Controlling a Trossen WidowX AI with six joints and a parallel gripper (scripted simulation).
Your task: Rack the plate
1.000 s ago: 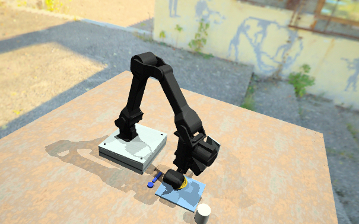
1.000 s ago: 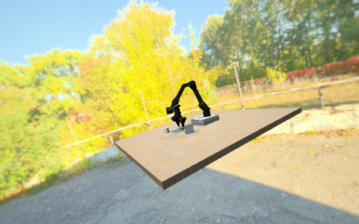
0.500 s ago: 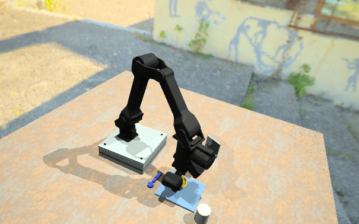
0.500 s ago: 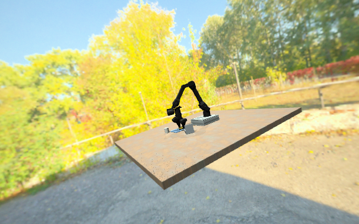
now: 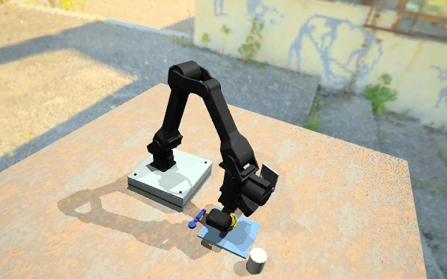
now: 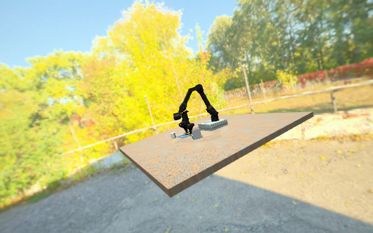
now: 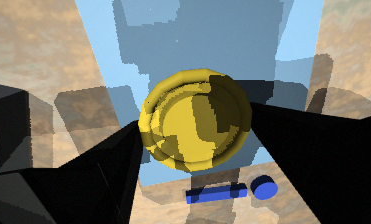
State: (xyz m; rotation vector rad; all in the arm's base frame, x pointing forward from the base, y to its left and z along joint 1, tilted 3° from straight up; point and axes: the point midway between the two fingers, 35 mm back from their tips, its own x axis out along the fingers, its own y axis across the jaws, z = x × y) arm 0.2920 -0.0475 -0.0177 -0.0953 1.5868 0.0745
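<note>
The plate is yellow and round, lying flat, face up, on a pale blue mat near the worktop's front edge as the top view shows it. It lies flat because it has not been lifted yet; the grasp is only being made. The end effector comes down from above with one dark finger against the plate's left rim and the other against its right rim, so it is clenched on the plate across its full width (which is why the fingers stand so far apart). Gripping rim to rim like this should let the arm tip the plate onto its edge later, a judgement from the task rather than anything seen.

Just off the mat's near edge in the wrist view lies a small blue spoon, its bowl to the right. It is apart from the plate and below the fingers' line, so it should not snag on the lift. In the top view a white cup stands just beyond the mat's corner, toward the front edge of the worktop, well clear of the grip.

The dish rack shows as a grey piece behind the arm's wrist, largely hidden by it; its slots and rails cannot be made out. It sits near the mat, on the side toward the back edge, so the carry looks short. The arm's base plate stands beside the mat toward the left, and the swing should stay away from it.
</note>
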